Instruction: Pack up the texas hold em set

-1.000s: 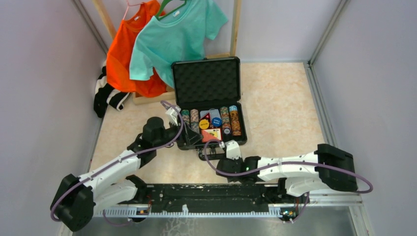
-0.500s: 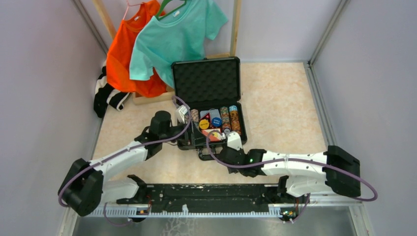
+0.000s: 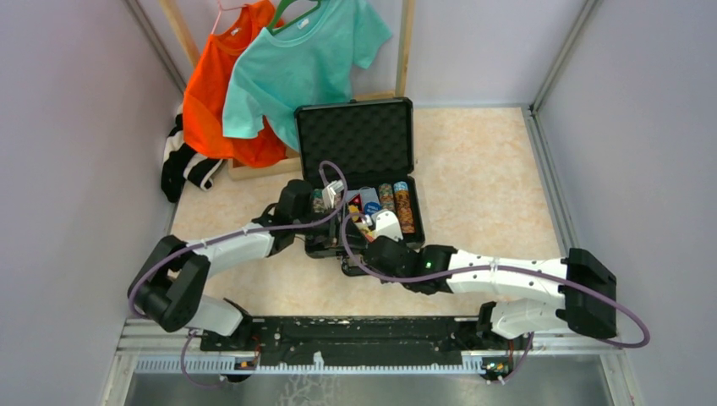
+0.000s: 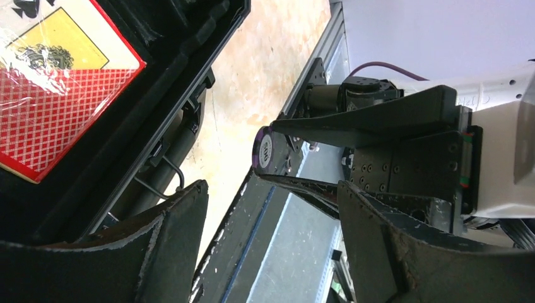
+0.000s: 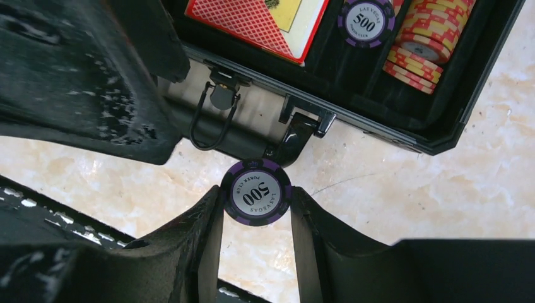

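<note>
The black briefcase (image 3: 413,238) lies open mid-table, its foam lid (image 3: 355,139) raised at the back. Rows of poker chips (image 3: 402,203) and the round buttons (image 3: 363,205) sit inside. My right gripper (image 5: 255,203) is shut on a purple 500 chip (image 5: 255,192), held well above the table at the case's front latches (image 5: 303,123). The red card box (image 5: 258,16), another purple 500 chip (image 5: 366,22) and an orange-yellow stack (image 5: 429,35) lie in the case. My left gripper (image 4: 271,230) is open and empty over the case's front-left part, facing the held chip (image 4: 264,150). No dice show.
An orange shirt (image 3: 216,93) and a teal shirt (image 3: 304,59) hang on a wooden rack at the back left. Black-and-white cloth (image 3: 182,165) lies by the left wall. A metal rail (image 3: 355,334) runs along the near edge. Walls close both sides.
Both arms have reached farther in. My left gripper has moved right over the case's left side. My right gripper has moved up-left to the case's front edge with the chip.
</note>
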Action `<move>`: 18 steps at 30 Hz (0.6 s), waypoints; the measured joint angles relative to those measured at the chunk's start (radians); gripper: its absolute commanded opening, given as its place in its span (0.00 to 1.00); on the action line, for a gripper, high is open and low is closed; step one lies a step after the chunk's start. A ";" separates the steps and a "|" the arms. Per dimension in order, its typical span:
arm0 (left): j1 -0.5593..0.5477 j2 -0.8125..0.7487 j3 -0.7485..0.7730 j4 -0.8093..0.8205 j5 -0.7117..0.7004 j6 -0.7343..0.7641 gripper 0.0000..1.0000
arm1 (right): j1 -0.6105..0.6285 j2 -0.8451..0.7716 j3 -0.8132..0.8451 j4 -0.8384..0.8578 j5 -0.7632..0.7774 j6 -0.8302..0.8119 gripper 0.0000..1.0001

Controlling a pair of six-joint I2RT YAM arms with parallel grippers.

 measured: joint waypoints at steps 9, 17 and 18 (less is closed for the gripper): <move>0.000 0.045 0.049 -0.002 0.018 -0.018 0.76 | 0.000 0.002 0.030 0.035 0.000 -0.068 0.37; 0.000 0.097 0.049 0.023 0.048 -0.060 0.76 | 0.000 0.000 0.048 0.056 0.001 -0.109 0.37; 0.000 0.098 0.049 0.029 0.052 -0.065 0.76 | 0.000 -0.001 0.048 0.060 0.001 -0.111 0.37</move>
